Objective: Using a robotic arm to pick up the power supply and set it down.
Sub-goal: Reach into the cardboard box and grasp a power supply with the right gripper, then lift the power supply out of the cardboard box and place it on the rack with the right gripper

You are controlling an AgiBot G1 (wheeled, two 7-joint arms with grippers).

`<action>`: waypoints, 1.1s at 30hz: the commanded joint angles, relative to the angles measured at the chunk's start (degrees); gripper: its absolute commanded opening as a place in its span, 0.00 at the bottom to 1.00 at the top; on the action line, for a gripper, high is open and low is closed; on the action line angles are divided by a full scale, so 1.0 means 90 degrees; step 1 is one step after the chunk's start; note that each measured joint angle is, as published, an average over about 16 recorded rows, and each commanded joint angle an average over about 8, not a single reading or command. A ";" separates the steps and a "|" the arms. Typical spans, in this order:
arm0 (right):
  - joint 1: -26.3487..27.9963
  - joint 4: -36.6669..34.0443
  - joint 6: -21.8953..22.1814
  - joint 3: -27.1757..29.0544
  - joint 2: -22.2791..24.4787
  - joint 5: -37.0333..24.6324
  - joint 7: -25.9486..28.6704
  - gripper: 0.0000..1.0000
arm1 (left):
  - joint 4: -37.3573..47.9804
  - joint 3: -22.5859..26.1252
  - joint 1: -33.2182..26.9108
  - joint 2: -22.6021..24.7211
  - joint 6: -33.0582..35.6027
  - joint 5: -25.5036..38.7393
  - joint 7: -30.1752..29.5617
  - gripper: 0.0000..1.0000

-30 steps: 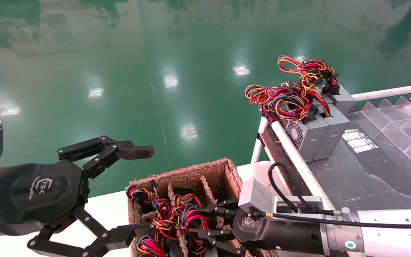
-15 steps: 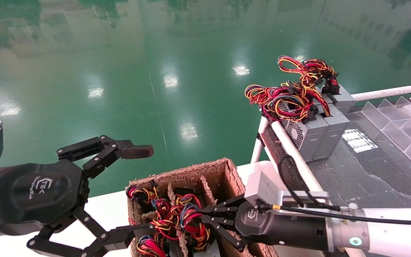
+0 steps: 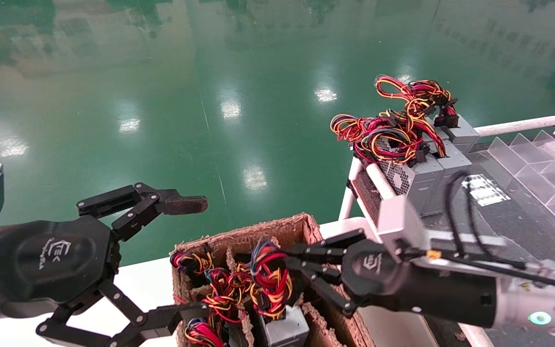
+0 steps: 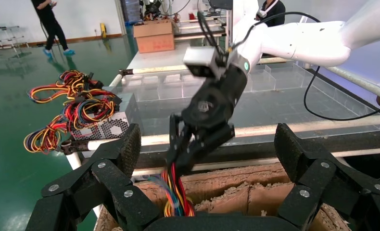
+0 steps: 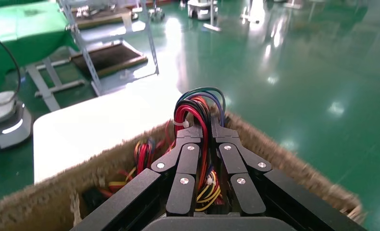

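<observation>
A: Where's the power supply (image 3: 281, 328) held? Looks like by the wires only.

B: Yep, the wire bundle (image 3: 269, 273) is pinched by the right gripper (image 3: 291, 273), jaws closed on it, and the box hangs below, half out of the cardboard crate (image 3: 301, 226). The conveyor table (image 3: 499, 231) is reached by swinging toward the robot's right. The left gripper (image 3: 181, 255) is parked wide open beside the crate.
</observation>
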 commanded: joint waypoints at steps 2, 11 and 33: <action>-0.0030 0.0078 0.0012 0.0156 0.0107 0.0212 0.0004 0.00 | 0.0000 0.0001 0.0000 -0.0001 -0.0001 -0.0001 0.0001 1.00; 0.0101 -0.0052 -0.0081 0.0630 0.0379 0.0873 0.0027 0.00 | 0.0000 0.0005 -0.0001 -0.0002 -0.0002 -0.0004 0.0003 1.00; 0.0409 -0.1058 -0.0528 0.1755 0.1730 0.1619 -0.0575 0.00 | 0.0000 0.0014 -0.0003 -0.0006 -0.0006 -0.0010 0.0007 1.00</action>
